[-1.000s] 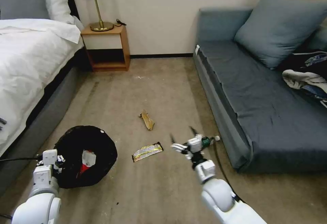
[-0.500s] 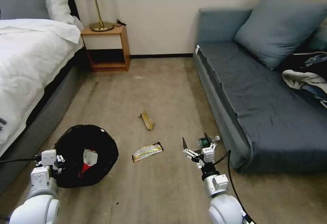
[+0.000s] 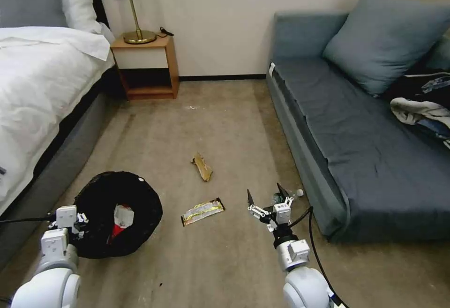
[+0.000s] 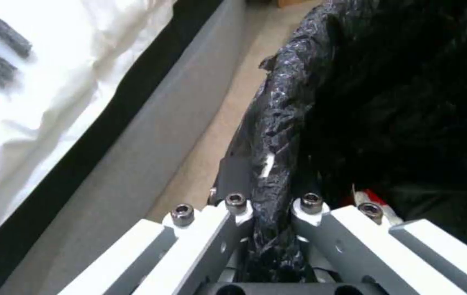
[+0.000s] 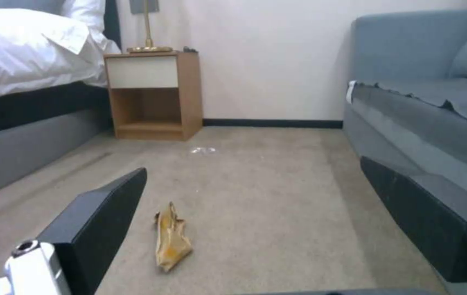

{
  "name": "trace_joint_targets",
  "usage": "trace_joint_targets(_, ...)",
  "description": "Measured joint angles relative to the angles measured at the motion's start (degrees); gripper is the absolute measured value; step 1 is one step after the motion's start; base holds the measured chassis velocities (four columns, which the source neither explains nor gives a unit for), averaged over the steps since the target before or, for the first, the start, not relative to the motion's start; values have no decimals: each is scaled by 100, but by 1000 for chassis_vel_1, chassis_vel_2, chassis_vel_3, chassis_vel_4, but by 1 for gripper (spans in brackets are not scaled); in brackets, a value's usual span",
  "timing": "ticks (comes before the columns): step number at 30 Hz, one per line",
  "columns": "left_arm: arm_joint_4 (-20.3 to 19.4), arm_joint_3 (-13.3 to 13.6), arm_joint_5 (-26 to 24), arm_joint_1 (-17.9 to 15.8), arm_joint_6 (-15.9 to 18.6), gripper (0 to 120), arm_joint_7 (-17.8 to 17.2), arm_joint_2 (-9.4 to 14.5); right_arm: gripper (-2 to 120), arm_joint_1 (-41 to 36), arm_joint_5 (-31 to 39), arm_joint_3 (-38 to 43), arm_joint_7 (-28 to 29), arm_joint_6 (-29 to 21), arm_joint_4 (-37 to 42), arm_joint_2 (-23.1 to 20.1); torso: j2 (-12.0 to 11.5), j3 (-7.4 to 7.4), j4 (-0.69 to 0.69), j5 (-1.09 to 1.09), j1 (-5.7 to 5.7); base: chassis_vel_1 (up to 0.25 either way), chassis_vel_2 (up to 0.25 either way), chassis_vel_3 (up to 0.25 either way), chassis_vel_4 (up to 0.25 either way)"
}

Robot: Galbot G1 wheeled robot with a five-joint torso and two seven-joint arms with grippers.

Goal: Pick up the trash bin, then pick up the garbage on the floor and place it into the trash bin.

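The trash bin, round and lined with a crinkly black bag, stands on the carpet at the lower left. My left gripper is shut on its left rim; the left wrist view shows the fingers pinching the bag-covered rim. A crumpled red-and-white wrapper lies inside the bin. Loose garbage lies on the floor: a flat yellow-silver wrapper, a crumpled brown wrapper and a small bottle by the sofa base. My right gripper hovers open just left of the bottle.
A bed runs along the left and a grey-blue sofa along the right, with clothes heaped at its far end. A wooden nightstand with a lamp stands at the back wall. Open carpet lies between them.
My right arm swung to the right and straightened, so the open gripper now points ahead beside the bottle. The left gripper, the bin and the litter have stayed put.
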Motion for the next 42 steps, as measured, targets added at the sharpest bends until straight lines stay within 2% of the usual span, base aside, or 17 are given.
trace_joint_targets(12, -24, 6, -2, 7, 0, 3, 2, -13, 100, 34, 54, -7, -108, 10, -46, -10, 0, 0, 0, 0, 0, -35, 34, 22, -38)
trace_joint_targets(42, -17, 3, 4, -6, -17, 3, 19, -28, 100, 113, 67, -60, -168, 43, -142, -42, -1, 0, 0, 0, 0, -80, 79, 74, -79)
